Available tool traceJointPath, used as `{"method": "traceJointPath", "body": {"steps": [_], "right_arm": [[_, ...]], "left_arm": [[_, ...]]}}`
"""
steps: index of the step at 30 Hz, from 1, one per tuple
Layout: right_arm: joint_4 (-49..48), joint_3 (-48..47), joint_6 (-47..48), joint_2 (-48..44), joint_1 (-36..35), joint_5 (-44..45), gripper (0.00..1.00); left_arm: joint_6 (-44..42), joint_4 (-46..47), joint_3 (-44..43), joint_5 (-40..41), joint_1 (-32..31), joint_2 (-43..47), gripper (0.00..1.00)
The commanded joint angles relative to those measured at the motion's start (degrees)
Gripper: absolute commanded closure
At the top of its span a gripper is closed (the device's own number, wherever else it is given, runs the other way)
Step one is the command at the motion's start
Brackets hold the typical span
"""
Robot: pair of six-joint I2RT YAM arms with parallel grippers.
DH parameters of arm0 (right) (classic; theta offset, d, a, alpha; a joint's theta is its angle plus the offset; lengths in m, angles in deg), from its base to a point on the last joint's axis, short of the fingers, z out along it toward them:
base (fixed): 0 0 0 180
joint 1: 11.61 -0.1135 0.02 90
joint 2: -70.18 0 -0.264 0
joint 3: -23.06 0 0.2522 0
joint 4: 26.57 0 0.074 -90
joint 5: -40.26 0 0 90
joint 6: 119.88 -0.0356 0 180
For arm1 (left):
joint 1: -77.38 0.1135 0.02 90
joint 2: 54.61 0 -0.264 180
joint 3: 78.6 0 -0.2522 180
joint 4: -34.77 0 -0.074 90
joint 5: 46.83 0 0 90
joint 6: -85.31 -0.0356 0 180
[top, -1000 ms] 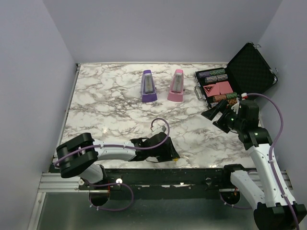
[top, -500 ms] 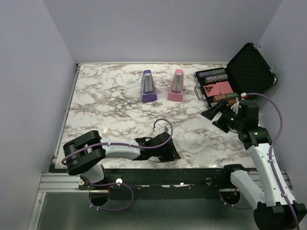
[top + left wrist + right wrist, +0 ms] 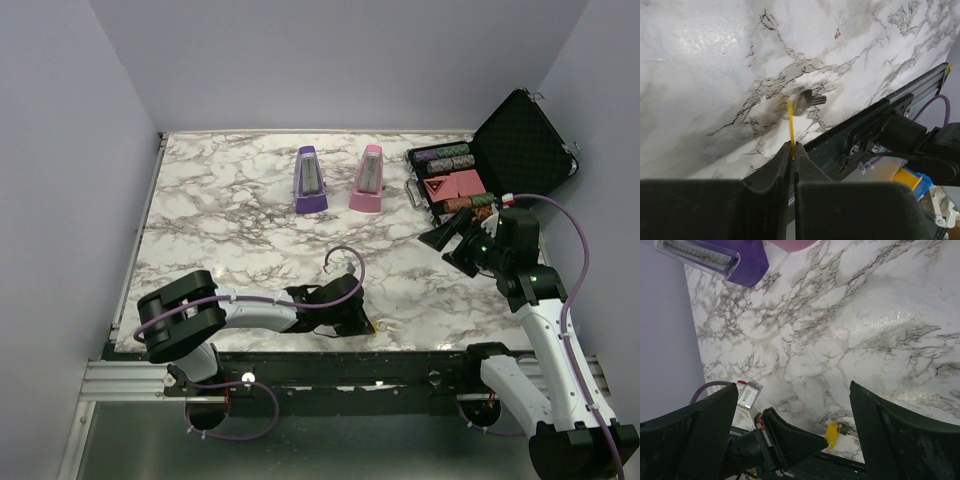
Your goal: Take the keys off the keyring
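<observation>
Jaws of the left gripper (image 3: 792,148) pinched tight on the yellow tag (image 3: 791,122) of the keys (image 3: 809,98), keys down on the marble table (image 3: 715,60) by its near edge, right gripper (image 3: 452,246) jaws wide apart, holding nothing, well away from the keys

Soft, even overhead light fills the top view. The table (image 3: 220,210) is bright and sharp there, with only faint shadows and a mild sheen near its front edge. In the left wrist view, glare whitens the marble at upper left, the keys (image 3: 807,98) sit in a smudgy dark shadow, and the left tool (image 3: 792,150) is a black, blurred mass. In the right wrist view a glossy patch shines at right, and the right tool (image 3: 793,390) looms dark and out of focus.
</observation>
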Motion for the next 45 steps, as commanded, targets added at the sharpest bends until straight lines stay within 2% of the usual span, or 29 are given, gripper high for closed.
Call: {"method": "traceJointPath", "body": {"steps": [1, 4, 9, 13, 15, 20, 26, 32, 39, 45], "right_arm": [[-1.1, 0.9, 0.7, 0.1, -0.3, -2.6, 0.00], [-1.4, 1.2, 0.8, 0.1, -0.3, -3.6, 0.00], [-1.4, 1.1, 0.8, 0.1, -0.3, -4.6, 0.00], [-3.8, 1.4, 1.6, -0.1, -0.3, -10.1, 0.00], [-5.5, 1.7, 1.5, -0.4, -0.3, -13.2, 0.00], [-11.5, 2.5, -1.1, -1.4, -0.3, -20.9, 0.00], [-23.9, 5.8, -8.1, -3.2, -0.3, -29.7, 0.00], [-35.1, 6.4, -14.9, -5.0, -0.3, -33.9, 0.02], [-55.7, 6.3, -25.3, -4.8, -0.3, -34.6, 0.07], [-61.1, 1.0, -25.9, 2.4, -2.5, -32.0, 0.09]], "left_arm": [[-0.9, -0.6, -2.4, -1.3, -0.5, -1.4, 0.92], [-1.5, -1.2, -3.2, -1.6, -0.4, -1.7, 1.00], [-2.4, -1.0, -3.3, -1.7, -0.5, -1.3, 1.00], [-5.9, -2.0, -4.4, -2.2, -0.6, 0.6, 1.00], [-8.8, -4.3, -6.0, -2.4, -0.6, 2.0, 1.00], [-13.8, -16.8, -11.6, -1.3, -0.6, 6.2, 1.00], [-16.7, -33.3, -21.7, 1.7, -0.6, 10.6, 1.00], [-16.6, -43.9, -29.0, 6.2, -0.5, 16.3, 1.00], [-14.3, -50.7, -34.7, 7.4, 0.9, 22.1, 1.00], [-13.3, -54.9, -38.8, 8.1, 3.1, 26.7, 1.00]]}}
